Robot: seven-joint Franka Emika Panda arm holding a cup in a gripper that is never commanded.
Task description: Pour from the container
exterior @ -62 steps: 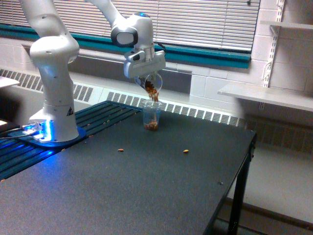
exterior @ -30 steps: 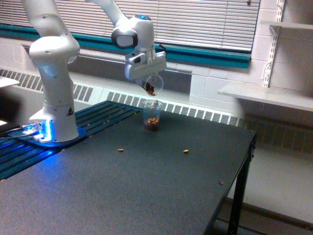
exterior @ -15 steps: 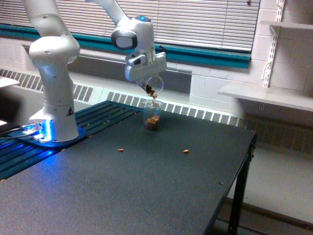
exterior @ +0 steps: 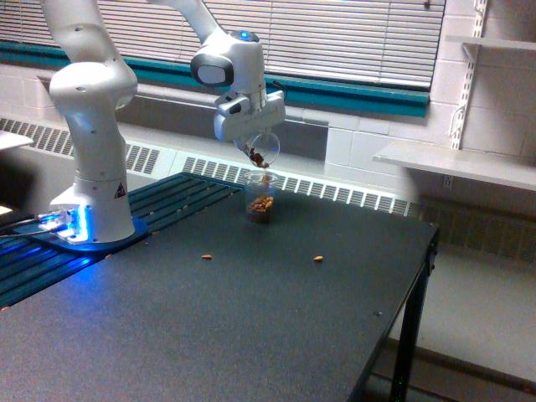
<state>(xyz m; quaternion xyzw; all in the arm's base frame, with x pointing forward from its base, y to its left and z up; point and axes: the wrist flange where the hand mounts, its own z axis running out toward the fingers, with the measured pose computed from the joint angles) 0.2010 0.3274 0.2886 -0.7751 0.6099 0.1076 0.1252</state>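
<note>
the container (exterior: 265, 147), a small clear cup, is up in the air, tipped steeply so its round rim faces down and toward the exterior view's right. a few brown pieces (exterior: 258, 156) sit at its lower lip, and one or two are in mid-fall just below. the white gripper (exterior: 251, 127) is clamped around the cup, its fingers closed against the sides, hanging over the far part of the table.

straight beneath, a clear tumbler (exterior: 260, 198) stands upright on the dark table (exterior: 276, 327), its bottom part filled with the same brown bits. cup and tumbler are apart, a small gap of air between them.

two stray pieces lie on the tabletop nearer the camera: one (exterior: 206, 256) toward the exterior view's left, one (exterior: 318, 258) toward its right, well apart. the arm's white base (exterior: 92, 180) stands at the exterior view's left, blue light glowing at its foot. slatted blinds (exterior: 352, 38) run behind.
</note>
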